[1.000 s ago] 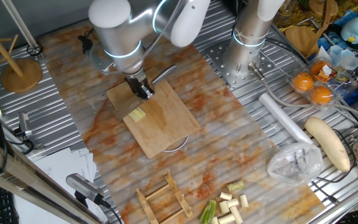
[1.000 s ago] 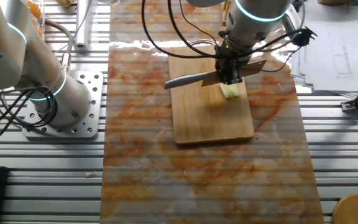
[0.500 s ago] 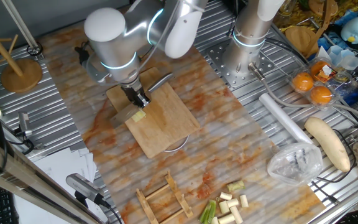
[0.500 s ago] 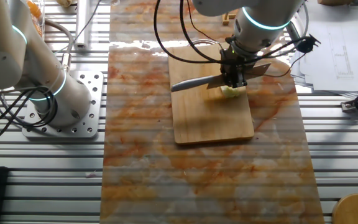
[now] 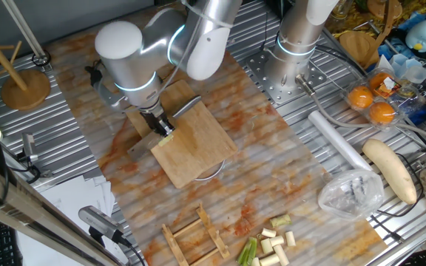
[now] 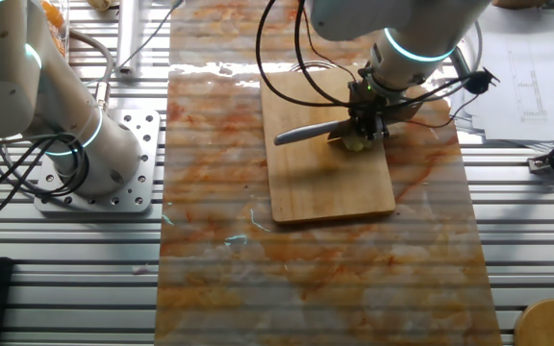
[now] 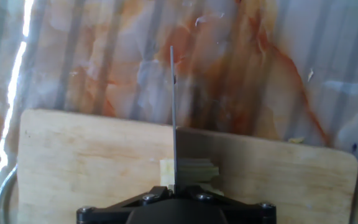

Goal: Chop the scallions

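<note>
- Gripping a knife (image 6: 317,131), the gripper (image 6: 368,126) pinches the top of its blade above the cutting board (image 6: 330,183).
- 1 scallion piece (image 7: 191,171) lies directly under the blade, just below the fingers.

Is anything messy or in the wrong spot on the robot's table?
Mostly tidy. The knife is on a scallion piece on the cutting board. The odd bit: more scallions lie loose near the table's edge, far from the board, beside a small wooden rack.
</note>
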You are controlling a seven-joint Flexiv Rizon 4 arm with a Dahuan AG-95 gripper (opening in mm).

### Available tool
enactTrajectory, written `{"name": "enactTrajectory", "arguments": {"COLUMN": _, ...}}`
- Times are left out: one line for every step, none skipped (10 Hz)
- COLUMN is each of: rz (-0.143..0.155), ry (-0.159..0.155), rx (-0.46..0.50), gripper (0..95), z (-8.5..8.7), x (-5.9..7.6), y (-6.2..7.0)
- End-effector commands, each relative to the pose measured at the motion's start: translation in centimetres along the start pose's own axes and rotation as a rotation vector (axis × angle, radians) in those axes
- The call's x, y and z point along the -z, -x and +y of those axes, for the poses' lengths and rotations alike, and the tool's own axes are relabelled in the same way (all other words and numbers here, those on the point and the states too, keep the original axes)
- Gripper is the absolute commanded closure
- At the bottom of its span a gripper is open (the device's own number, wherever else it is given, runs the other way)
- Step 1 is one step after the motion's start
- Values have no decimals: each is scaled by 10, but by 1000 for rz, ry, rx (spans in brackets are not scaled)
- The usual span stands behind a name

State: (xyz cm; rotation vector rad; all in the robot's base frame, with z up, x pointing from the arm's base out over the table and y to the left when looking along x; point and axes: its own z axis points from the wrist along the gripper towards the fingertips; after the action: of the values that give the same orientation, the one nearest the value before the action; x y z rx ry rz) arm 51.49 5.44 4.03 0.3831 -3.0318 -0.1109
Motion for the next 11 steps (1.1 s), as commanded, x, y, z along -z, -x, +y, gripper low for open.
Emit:
{"name": "enactTrajectory", "arguments": {"rz": 48, "ry": -26, "rx": 46, "gripper": 950, "z": -1, "x": 1, "y": -8}}
{"name": "enactTrajectory", "arguments": {"rz": 47, "ry": -20, "rx": 58, "gripper": 950, "z": -4, "x": 11, "y": -15}}
{"name": "enactTrajectory", "arguments": {"rz": 38, "ry": 1, "rx": 62, "gripper": 950, "z": -6, "x": 22, "y": -24}}
{"name": "enactTrajectory", "arguments": {"rz": 42, "ry": 4, "rx": 60, "gripper": 950, "z": -6, "x": 27, "y": -28}}
{"name": "enactTrajectory", "arguments": {"rz": 45, "ry": 2, "rx": 59, "gripper": 950, "z": -6, "x": 28, "y": -29}}
{"name": "enactTrajectory", "arguments": {"rz": 49, "ry": -2, "rx": 59, "gripper": 950, "z": -6, "x": 29, "y": -30}}
{"name": "enactTrajectory", "arguments": {"rz": 50, "ry": -5, "rx": 63, "gripper": 950, "z": -9, "x": 31, "y": -33}}
{"name": "enactTrajectory", "arguments": {"rz": 53, "ry": -3, "rx": 78, "gripper": 950, "z": -12, "x": 34, "y": -37}}
{"name": "enactTrajectory", "arguments": {"rz": 57, "ry": -1, "rx": 89, "gripper": 950, "z": -14, "x": 36, "y": -40}}
{"name": "enactTrajectory", "arguments": {"rz": 66, "ry": -1, "rx": 91, "gripper": 950, "z": -16, "x": 37, "y": -42}}
{"name": "enactTrajectory", "arguments": {"rz": 72, "ry": -1, "rx": 90, "gripper": 950, "z": -16, "x": 37, "y": -43}}
